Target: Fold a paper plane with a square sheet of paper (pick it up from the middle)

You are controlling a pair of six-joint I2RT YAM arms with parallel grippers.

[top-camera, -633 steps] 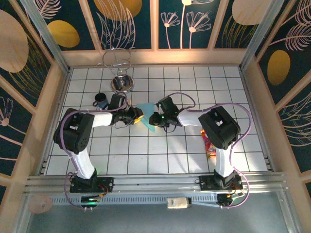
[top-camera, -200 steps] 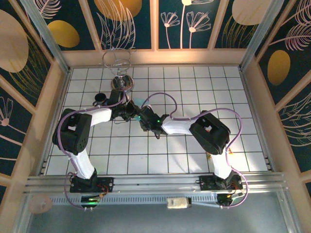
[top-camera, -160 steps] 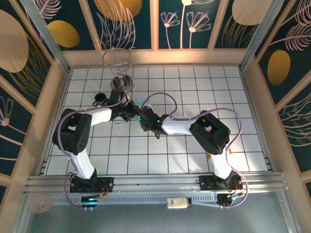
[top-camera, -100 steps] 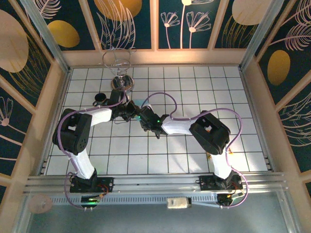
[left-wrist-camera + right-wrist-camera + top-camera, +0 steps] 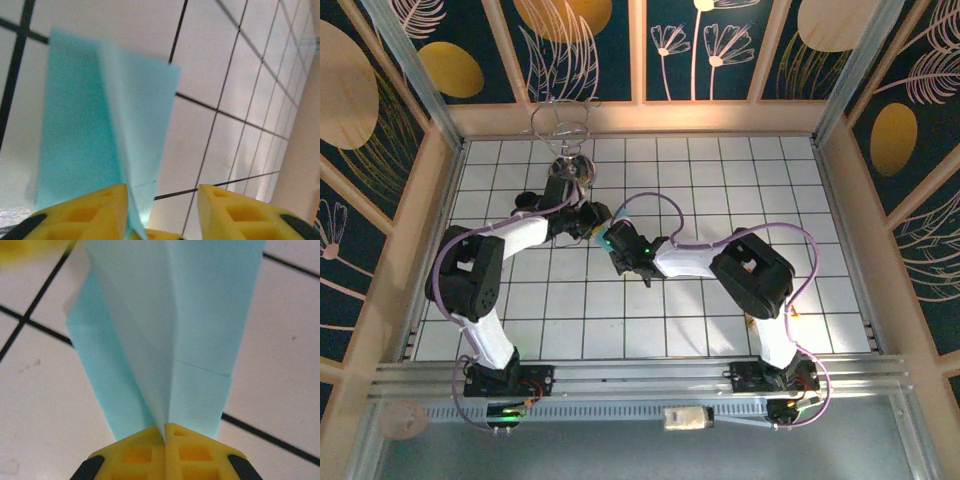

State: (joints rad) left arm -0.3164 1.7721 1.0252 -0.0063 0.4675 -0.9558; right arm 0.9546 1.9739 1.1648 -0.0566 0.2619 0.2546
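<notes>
The right end effector [image 5: 165, 427] is clenched on the paper plane [image 5: 170, 315], its 2 yellow fingers pressed together over the centre crease at the narrow end. The light-blue wings fan out over the white tiled worktop [image 5: 280, 340]. The left end effector [image 5: 162, 192] is released, fingers apart, with the plane's folded edge running down just beside one yellow pad [image 5: 85, 212]. Seen from above, both meet left of the worktop's middle, toward its far side
</notes>
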